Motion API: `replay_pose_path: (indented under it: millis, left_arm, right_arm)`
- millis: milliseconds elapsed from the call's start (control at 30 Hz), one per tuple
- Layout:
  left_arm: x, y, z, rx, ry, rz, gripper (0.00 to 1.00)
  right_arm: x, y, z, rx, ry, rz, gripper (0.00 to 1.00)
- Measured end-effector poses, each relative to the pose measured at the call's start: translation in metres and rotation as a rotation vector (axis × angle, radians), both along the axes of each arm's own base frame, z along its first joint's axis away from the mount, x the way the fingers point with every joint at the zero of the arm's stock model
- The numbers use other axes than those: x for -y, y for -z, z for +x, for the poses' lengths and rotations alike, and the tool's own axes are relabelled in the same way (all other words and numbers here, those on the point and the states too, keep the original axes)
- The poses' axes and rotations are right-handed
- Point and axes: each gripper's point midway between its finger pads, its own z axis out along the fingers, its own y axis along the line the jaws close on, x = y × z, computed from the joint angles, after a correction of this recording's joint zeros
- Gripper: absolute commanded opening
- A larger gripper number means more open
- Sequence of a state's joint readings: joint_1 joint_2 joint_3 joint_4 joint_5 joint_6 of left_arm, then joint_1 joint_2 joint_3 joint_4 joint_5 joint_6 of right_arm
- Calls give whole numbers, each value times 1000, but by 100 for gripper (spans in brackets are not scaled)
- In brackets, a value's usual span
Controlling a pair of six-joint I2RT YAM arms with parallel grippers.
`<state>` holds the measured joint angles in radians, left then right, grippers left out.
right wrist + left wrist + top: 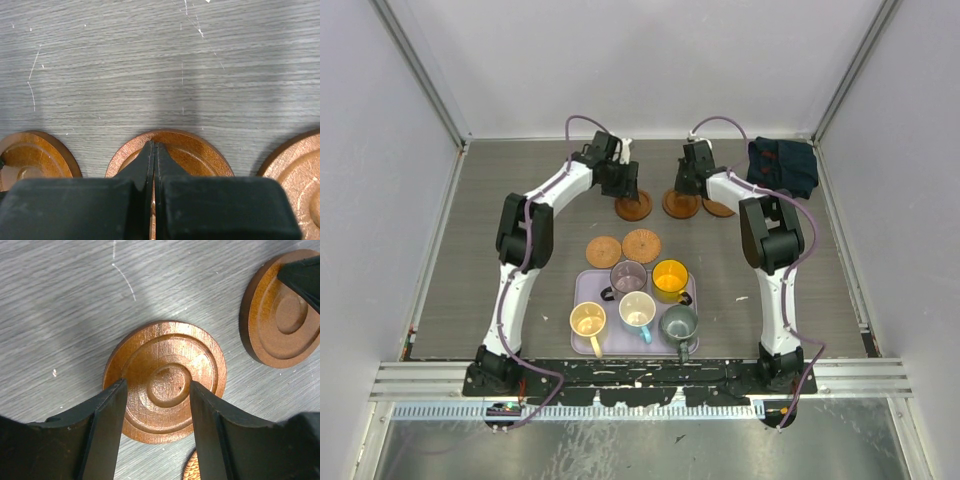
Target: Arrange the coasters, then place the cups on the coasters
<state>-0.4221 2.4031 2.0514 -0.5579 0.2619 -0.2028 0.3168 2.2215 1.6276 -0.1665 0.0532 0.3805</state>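
Three brown coasters lie in a row at the back of the table. My left gripper point(627, 190) point(157, 385) is open just above the left coaster point(633, 207) point(165, 375), its fingers either side of the raised centre. My right gripper point(685, 190) point(154, 146) is shut, its tips down over the middle coaster point(680, 206) point(200, 152), with nothing held. The third coaster point(719, 209) point(295, 170) lies partly under the right arm. Two more coasters point(604, 250) point(641, 243) lie nearer me. The purple point(628, 277), yellow-orange point(670, 280), cream-yellow point(588, 322), white point(637, 312) and grey-green point(678, 323) cups stand on a tray.
The lavender tray point(692, 300) sits at the near middle between the arm bases. A dark folded cloth point(782, 165) lies at the back right corner. Grey walls enclose the table on three sides.
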Motion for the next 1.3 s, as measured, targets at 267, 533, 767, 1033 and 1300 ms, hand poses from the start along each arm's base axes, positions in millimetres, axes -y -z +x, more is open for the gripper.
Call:
replay_pose_path:
  millis: [267,533,767,1033,1300]
  left_arm:
    - [-10,-1,9,-4,-36,-20,55]
    - [-8,-1,10,-5,-37,-30,55]
    - [-6,-2,11,-11,-45,-46,55]
    - [-6,-3,11,-13,-49,-54,56]
    - [-5,-3,12,-12,-53,-60,56]
  right_arm:
    - [-4,-1,3,3,-9,15,1]
    - [-5,-1,2,2,-16,20,1]
    - [-7,-1,2,-1,-25,23,1]
    - [-14,-2,-1,-4,-41,27,1]
    - [-29,-1,-6,-3,-70,27,1]
